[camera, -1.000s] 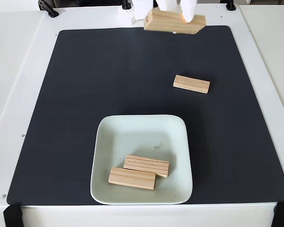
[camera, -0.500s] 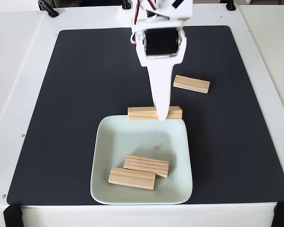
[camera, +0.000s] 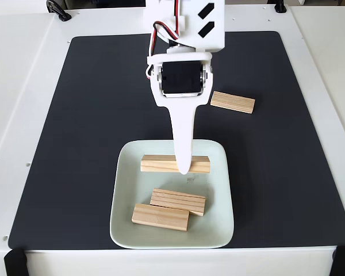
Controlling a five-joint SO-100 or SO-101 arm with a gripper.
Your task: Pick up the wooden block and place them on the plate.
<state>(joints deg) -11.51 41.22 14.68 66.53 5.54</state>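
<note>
From the fixed view I see the gripper point(camera: 184, 168) pinching a wooden block point(camera: 159, 163) at its middle; the one white finger point(camera: 183, 138) facing the camera crosses the block's front, and the opposing finger is hidden behind it. The held block lies crosswise, level, over the far half of the plate point(camera: 124, 190); I cannot tell whether it touches the plate's surface or hangs just above it.

Above the finger, the black servo body point(camera: 181, 77) sits in its white bracket, and the white arm point(camera: 184, 23) reaches in from the top edge, stretched forward and pitched down over the plate, with red and black wires point(camera: 161, 29) looping on its left in the view.

On the plate's near half I see two more blocks: one point(camera: 178, 201) lying slightly tilted, and another point(camera: 160, 217) touching its near-left edge. A fourth block point(camera: 233, 102) rests on the black mat point(camera: 92, 115), right of the arm in the view and well apart from the plate. The mat lies on the white table point(camera: 23, 69).
</note>
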